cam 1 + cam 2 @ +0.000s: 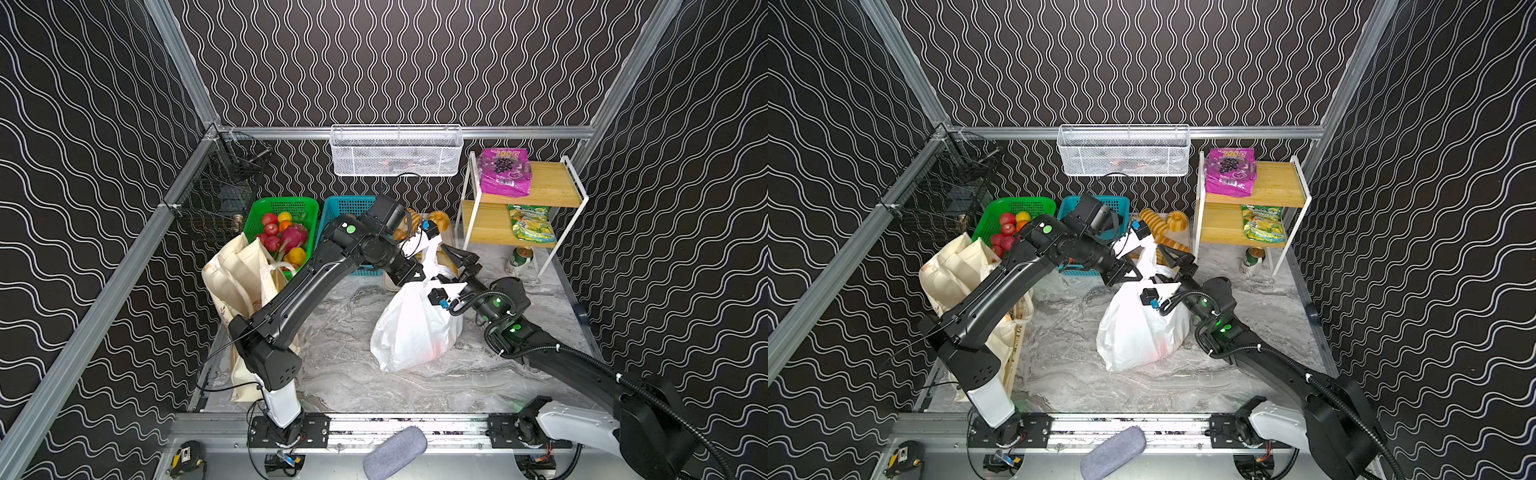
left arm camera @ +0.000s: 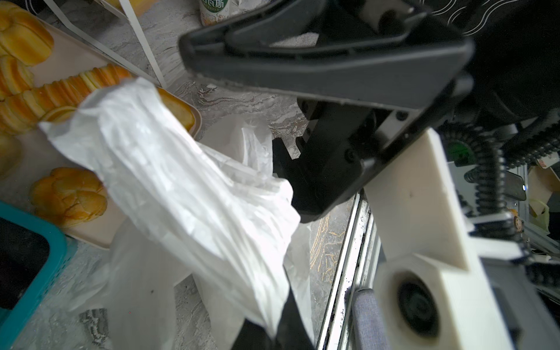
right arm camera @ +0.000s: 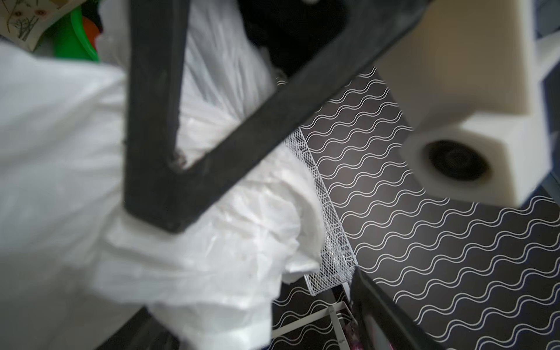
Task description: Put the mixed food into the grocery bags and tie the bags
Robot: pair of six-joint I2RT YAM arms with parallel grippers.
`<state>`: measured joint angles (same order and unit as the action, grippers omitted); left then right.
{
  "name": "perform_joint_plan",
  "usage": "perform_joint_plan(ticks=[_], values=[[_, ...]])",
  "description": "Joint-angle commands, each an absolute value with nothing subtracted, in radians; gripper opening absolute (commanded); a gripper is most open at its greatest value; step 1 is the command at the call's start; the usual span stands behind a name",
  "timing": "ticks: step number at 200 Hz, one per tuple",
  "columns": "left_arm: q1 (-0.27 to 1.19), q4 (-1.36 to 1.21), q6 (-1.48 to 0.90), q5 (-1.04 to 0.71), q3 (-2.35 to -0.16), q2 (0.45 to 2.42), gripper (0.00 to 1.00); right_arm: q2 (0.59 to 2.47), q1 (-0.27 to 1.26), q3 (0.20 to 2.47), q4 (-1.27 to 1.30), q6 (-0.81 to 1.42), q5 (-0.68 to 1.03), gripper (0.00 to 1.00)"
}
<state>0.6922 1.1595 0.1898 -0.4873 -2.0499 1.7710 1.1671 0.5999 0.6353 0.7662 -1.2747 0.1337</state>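
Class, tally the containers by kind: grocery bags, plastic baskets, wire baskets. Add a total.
Grocery bags: 2, white plastic bag, cream tote
Plastic baskets: 2, green basket, teal basket
Wire baskets: 2, white wire basket, black wire basket
Total: 6

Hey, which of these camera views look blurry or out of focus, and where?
Right wrist view: the white plastic bag smears soft up close, the wavy wall behind is crisp. Left wrist view: the right gripper's finger near the lens is blurred. Both top views: sharp and evenly lit.
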Motion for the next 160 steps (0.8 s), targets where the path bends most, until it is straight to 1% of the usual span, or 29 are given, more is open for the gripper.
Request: perform_joint_plan(ticks=[1, 29, 53, 71, 80, 86, 92, 106, 115, 125, 135, 140, 151, 160], values=[[0.691, 1.173, 0.207, -0.525, -2.062, 1.775, 0.0, 1.171, 0.601, 0.658, 0.74, -1.258, 0.211, 0.83], [0.69, 1.179, 0.213, -0.546, -2.08, 1.785, 0.0, 1.197, 0.603, 0.745, 0.533, -1.256, 0.229, 0.76], [0.691, 1.192, 0.222, -0.545, -2.099, 1.784, 0.0, 1.227, 0.603, 0.715, 0.609, -1.249, 0.211, 0.73], [0.691, 1.182, 0.233, -0.552, -2.079, 1.771, 0.0, 1.246, 0.604, 0.761, 0.5, -1.262, 0.21, 0.68], [0.69, 1.176, 0.238, -0.561, -2.071, 1.768, 0.0, 1.25, 0.604, 0.773, 0.489, -1.265, 0.214, 0.65], [0.69, 1.172, 0.242, -0.569, -2.067, 1.77, 0.0, 1.25, 0.604, 0.773, 0.496, -1.262, 0.221, 0.61], [0.69, 1.171, 0.242, -0.569, -2.065, 1.772, 0.0, 1.249, 0.604, 0.778, 0.49, -1.255, 0.23, 0.55], [0.69, 1.172, 0.243, -0.559, -2.065, 1.771, 0.0, 1.245, 0.604, 0.812, 0.404, -1.239, 0.243, 0.41], [0.691, 1.167, 0.245, -0.552, -2.061, 1.766, 0.0, 1.243, 0.604, 0.825, 0.371, -1.221, 0.25, 0.34], [0.69, 1.156, 0.248, -0.554, -2.053, 1.76, 0.0, 1.234, 0.604, 0.83, 0.338, -1.202, 0.262, 0.21], [0.69, 1.149, 0.25, -0.555, -2.051, 1.756, 0.0, 1.222, 0.604, 0.826, 0.32, -1.18, 0.285, 0.15], [0.691, 1.15, 0.248, -0.55, -2.054, 1.758, 0.0, 1.217, 0.605, 0.825, 0.314, -1.154, 0.293, 0.09], [0.69, 1.153, 0.251, -0.545, -2.059, 1.76, 0.0, 1.206, 0.604, 0.838, 0.266, -1.122, 0.305, 0.0], [0.691, 1.154, 0.25, -0.536, -2.065, 1.761, 0.01, 1.197, 0.604, 0.841, 0.248, -1.097, 0.301, 0.0]])
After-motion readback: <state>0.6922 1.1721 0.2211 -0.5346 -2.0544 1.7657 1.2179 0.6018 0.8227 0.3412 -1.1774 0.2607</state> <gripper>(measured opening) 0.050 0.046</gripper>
